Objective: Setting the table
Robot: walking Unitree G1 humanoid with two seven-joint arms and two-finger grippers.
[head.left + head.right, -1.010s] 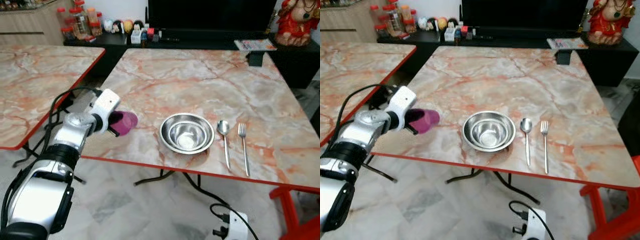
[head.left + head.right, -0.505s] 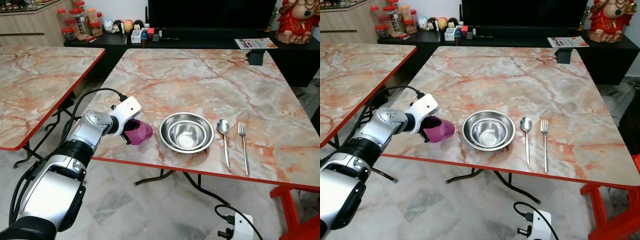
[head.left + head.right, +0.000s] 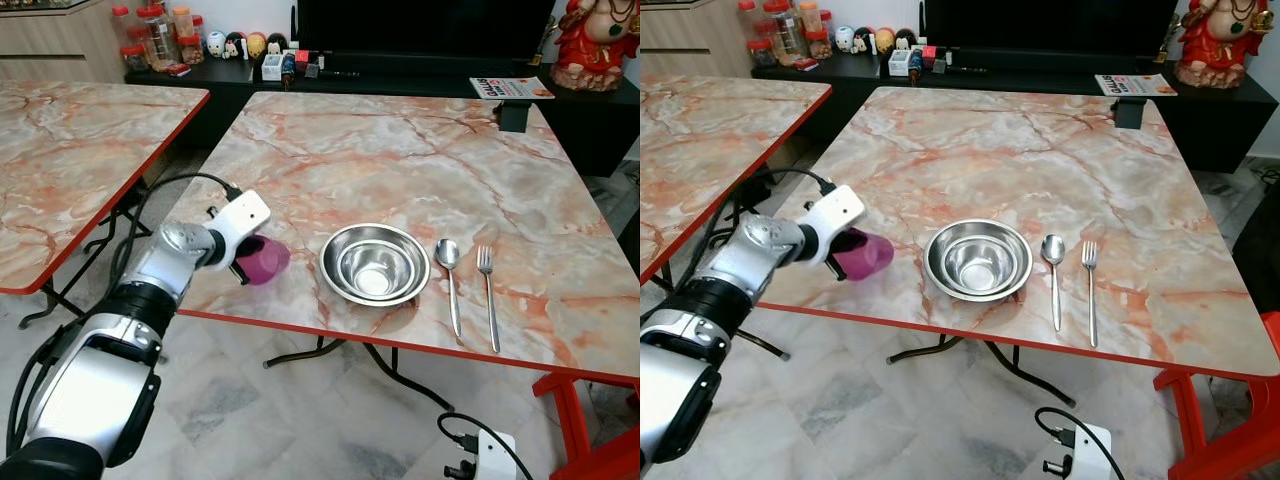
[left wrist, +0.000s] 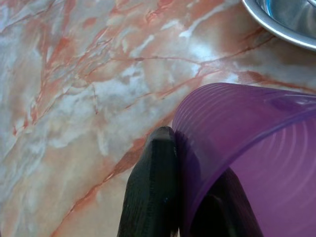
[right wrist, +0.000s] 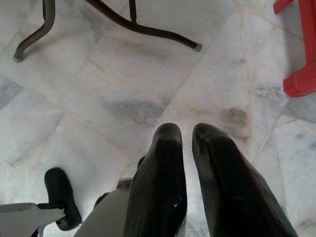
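My left gripper (image 3: 252, 262) is clamped on the purple cup's (image 3: 264, 260) wall, holding it tilted low over the table (image 3: 400, 160) at nine o'clock from the steel bowl (image 3: 374, 264), near the edge, to complete the setting. My right gripper (image 5: 190, 148) hangs idle, fingers nearly together.

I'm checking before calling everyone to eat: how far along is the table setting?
Done: bowl, spoon and fork lie in a row near the table's front edge. In hand: the left gripper holds the purple cup tilted, left of the bowl. Left: standing it upright and letting go.
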